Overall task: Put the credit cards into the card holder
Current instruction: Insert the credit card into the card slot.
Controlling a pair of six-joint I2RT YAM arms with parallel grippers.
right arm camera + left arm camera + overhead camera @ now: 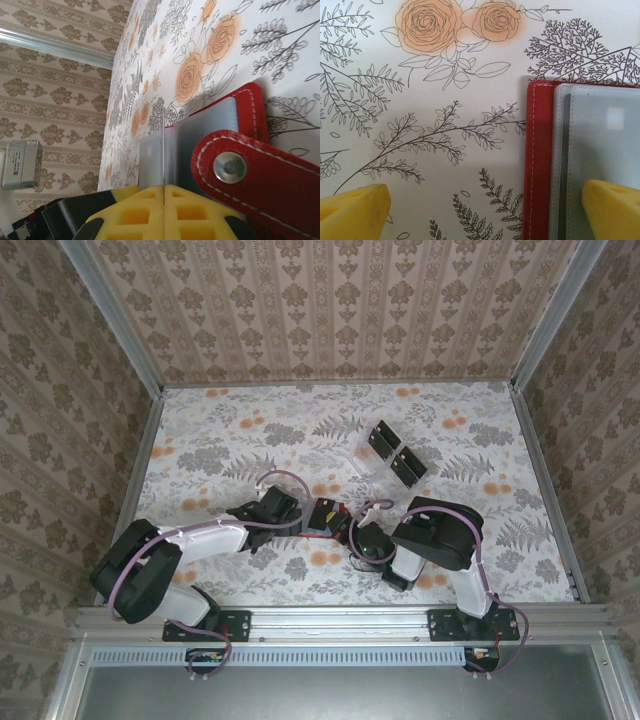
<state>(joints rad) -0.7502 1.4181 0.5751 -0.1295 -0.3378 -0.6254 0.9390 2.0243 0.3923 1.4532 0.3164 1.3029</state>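
Observation:
The card holder (327,515), a red wallet, lies open on the floral table between both grippers. In the left wrist view its red stitched edge (537,160) and greyish pockets (600,150) lie at the right. My left gripper (485,215) is open, one yellow fingertip (612,210) over the pockets and the other over bare table. My right gripper (164,189) is shut on a credit card (163,145) seen edge-on, its thin pale edge standing up against the grey pockets (200,145). The red closure tab with its metal snap (230,167) lies just to the right. Four more black credit cards (382,438) (408,465) lie farther back.
A clear plastic tray (365,462) sits beside the four black cards behind the wallet. Patterned walls with metal corner posts (140,350) close in the table on three sides. Both arm bases are bolted to the rail (340,620) at the near edge.

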